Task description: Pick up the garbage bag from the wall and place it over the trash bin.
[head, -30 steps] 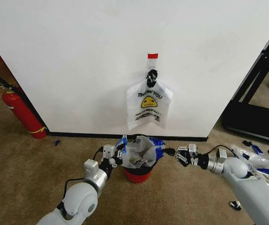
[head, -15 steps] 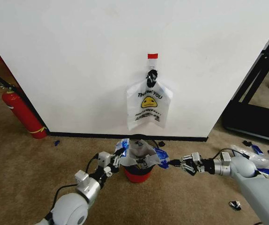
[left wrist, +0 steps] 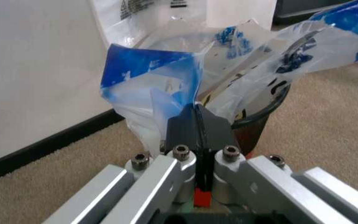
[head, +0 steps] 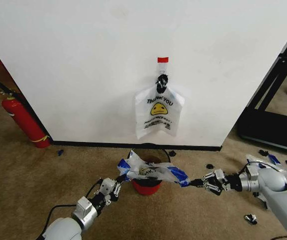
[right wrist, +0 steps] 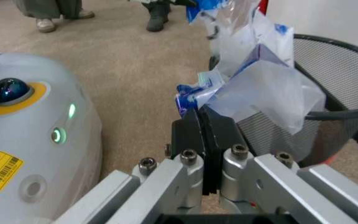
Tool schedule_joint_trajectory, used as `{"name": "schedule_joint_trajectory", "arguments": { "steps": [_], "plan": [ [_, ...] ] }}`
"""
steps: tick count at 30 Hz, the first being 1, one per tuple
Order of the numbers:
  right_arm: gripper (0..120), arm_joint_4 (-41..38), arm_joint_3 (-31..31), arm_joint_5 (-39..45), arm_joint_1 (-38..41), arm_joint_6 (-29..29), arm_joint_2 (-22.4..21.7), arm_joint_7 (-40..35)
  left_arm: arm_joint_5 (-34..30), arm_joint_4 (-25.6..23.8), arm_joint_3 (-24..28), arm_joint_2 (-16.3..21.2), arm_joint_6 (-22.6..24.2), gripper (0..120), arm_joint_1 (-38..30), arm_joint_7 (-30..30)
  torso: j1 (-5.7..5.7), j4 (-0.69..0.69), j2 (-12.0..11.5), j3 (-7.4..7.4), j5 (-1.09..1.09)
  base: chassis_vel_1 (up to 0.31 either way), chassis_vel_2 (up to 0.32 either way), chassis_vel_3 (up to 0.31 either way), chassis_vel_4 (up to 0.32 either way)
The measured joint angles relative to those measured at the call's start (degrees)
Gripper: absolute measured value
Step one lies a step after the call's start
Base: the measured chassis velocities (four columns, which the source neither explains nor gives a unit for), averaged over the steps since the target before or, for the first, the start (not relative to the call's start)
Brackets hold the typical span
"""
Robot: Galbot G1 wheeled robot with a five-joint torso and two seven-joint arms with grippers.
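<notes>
**Bystanders around the carpet**

A red fire extinguisher [head: 24,124] leans at nine o'clock. Spare printed bags [head: 278,172] lie heaped at four o'clock beside a black frame [head: 276,112]. Brown carpet [head: 23,180] covers the floor.

Seen from the wrist, the left gripper [left wrist: 196,122] has its two black fingers [left wrist: 180,128] pressed together, pinching a blue-and-white edge of the garbage bag [left wrist: 160,79]. The thin plastic spreads from twelve toward two o'clock over the trash bin [left wrist: 263,119]. The white wall [left wrist: 36,70] with its black baseboard [left wrist: 42,147] fills nine o'clock.
</notes>
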State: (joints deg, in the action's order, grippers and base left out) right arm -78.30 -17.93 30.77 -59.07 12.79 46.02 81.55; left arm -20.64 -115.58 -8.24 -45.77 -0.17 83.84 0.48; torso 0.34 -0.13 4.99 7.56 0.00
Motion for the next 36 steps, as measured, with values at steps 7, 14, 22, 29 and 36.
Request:
{"name": "schedule_joint_trajectory", "arguments": {
  "steps": [7,14,22,29,36],
  "plan": [
    [0,-0.27,0.41,-0.46,-0.44,0.3,0.16,0.06,0.06,-0.51,-0.09,1.03,0.05,0,-0.12,-0.13,0.0,0.0,0.0,0.0,0.0,0.0,0.0,0.0,0.0],
    [0,-1.74,-0.6,2.04,-0.62,-0.51,-1.65,0.59,-2.53,-1.54,-0.21,1.64,-1.79,0,-2.77,-1.91,0.0,0.0,0.0,0.0,0.01,0.0,0.0,0.0,0.0],
    [0,-2.94,-2.31,6.23,-1.93,-1.39,-3.49,1.05,-8.23,-3.9,-1.01,2.31,-6.76,0,-4.24,-4.21,0.0,-0.01,0.0,0.0,0.01,0.0,0.0,0.0,0.0],
    [0,-1.88,-2.45,6.05,-3.01,-1.13,-3.44,0.87,-7.85,-3.22,-0.5,2.83,-7.34,0,-1.79,-4.56,0.0,0.0,0.0,0.0,0.0,0.0,0.0,0.0,0.0],
    [0,0.84,-1.34,3.32,-2.83,-0.65,-2.47,1.4,-6.69,-0.3,0.57,1.71,-9.28,0,-0.09,-4.71,0.0,0.0,0.0,0.0,0.0,0.0,0.0,0.0,0.0]
  ]
}}
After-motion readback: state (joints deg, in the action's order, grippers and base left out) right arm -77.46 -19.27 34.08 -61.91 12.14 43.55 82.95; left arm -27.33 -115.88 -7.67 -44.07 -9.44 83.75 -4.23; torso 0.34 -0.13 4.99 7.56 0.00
